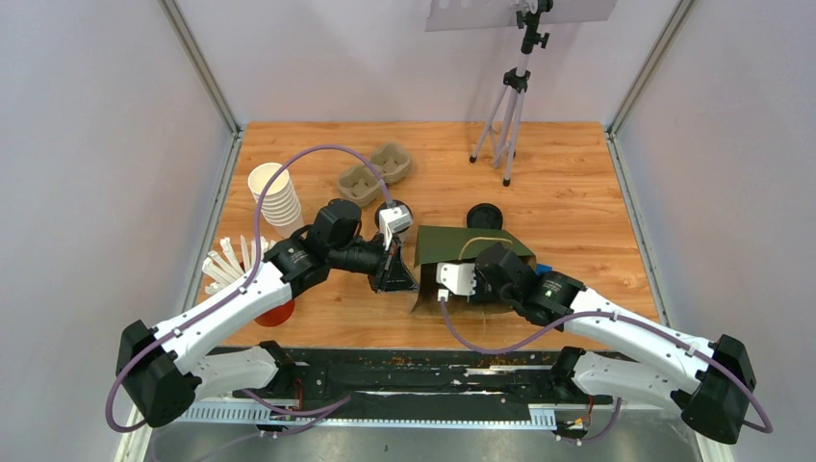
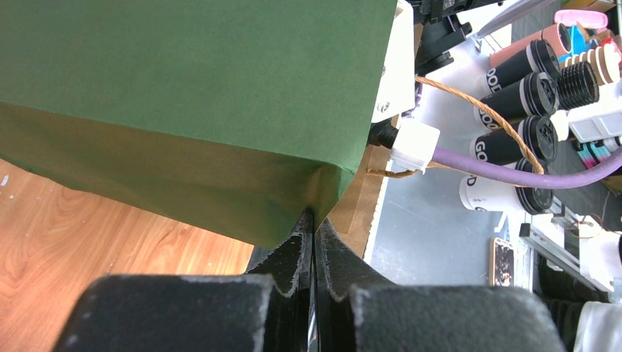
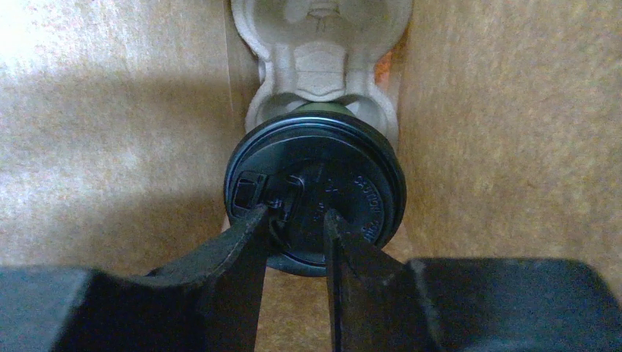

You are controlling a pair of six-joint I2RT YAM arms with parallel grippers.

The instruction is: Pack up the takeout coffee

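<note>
pinching a corner of the green bag (image 2: 183,88), the left gripper (image 2: 314,229) has its jaws pressed flat together on the paper fold, with no gap showing between them. the bag sits on the table (image 1: 577,192) with its mouth toward the arms, and its rope handle (image 2: 469,99) loops loose beside the opening.

the right gripper (image 3: 297,220) reaches in through that mouth, brown paper walls on either side of it. inside is a pulp carrier (image 3: 321,59), and the cup (image 3: 315,147) is seated in the carrier's nearer pocket, its black lid (image 3: 359,198) facing the wrist camera. the right jaws stand part open, narrower than the lid, with both fingertips (image 3: 246,238) laid against the lid's top. from here i can't tell whether they pinch something raised on it or merely touch it.

just behind the bag on the table is a second cup (image 1: 484,216), or so i take the round black top there to be; it is apart from both grippers.

further back and left lies one spare carrier (image 1: 375,173). a stack of white cups (image 1: 274,197) leans near the left wall, and by the left arm is a red cup (image 1: 277,313) with white sticks (image 1: 226,265) fanning out. a tripod (image 1: 510,106) stands at the far edge.
</note>
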